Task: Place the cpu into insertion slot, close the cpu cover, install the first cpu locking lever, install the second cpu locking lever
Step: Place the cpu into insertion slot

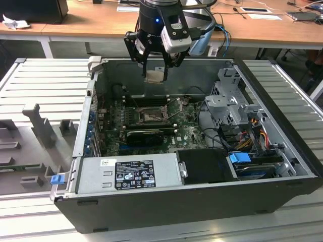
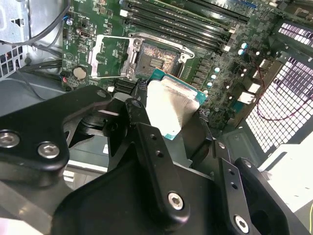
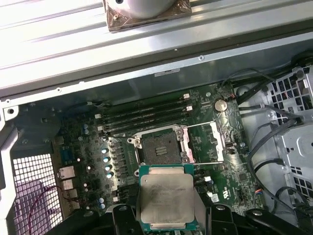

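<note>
My gripper (image 1: pixel 155 74) is shut on the cpu (image 1: pixel 154 75), a flat square chip with a silver-grey face, and holds it in the air over the open computer case. The cpu (image 3: pixel 166 196) hangs between the black fingers (image 3: pixel 120 215), short of the insertion slot (image 3: pixel 159 145) and well above the board. The insertion slot (image 2: pixel 156 58) lies bare, its dark pinned centre showing. The cpu cover (image 3: pixel 205 142) is swung open and lies beside the slot; it is the silver frame plate (image 2: pixel 110 56) in the second wrist view. In that view the cpu (image 2: pixel 171 105) sits tilted between the fingers (image 2: pixel 139 112).
Long memory slots (image 3: pixel 146 117) run beside the socket. A black graphics card (image 1: pixel 146 135), a grey power supply (image 1: pixel 128 174) and a metal drive cage (image 1: pixel 232 106) with cables (image 1: pixel 252 131) stand inside the case. Case walls (image 1: pixel 86 126) ring the board.
</note>
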`<state>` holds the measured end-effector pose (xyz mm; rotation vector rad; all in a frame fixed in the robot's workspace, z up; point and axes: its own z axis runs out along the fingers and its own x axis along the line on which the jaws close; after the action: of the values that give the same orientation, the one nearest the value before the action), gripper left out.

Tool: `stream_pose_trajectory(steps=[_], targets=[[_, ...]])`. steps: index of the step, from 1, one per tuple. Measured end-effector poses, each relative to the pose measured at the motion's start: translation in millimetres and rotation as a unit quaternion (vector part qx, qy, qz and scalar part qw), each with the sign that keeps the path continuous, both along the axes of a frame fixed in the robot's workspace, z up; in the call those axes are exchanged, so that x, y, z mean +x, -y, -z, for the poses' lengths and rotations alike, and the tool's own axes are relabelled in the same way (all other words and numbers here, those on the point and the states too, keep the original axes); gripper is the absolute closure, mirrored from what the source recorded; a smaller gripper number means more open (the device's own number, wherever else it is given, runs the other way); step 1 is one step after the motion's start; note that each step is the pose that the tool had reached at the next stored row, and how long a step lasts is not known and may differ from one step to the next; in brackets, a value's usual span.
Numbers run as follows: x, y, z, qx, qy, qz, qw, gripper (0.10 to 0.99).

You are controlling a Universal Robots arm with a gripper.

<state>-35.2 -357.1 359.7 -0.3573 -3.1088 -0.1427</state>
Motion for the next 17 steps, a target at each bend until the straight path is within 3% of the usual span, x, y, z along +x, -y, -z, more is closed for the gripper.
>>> stream_pose_trajectory(steps=[10, 17], targets=[[0.0, 0.0, 0.1, -0.0001, 0.0000, 0.026, 0.9997, 0.561], [0.0, 0.0, 0.9, 0.0001, 0.0000, 0.065, 0.9979, 0.561]])
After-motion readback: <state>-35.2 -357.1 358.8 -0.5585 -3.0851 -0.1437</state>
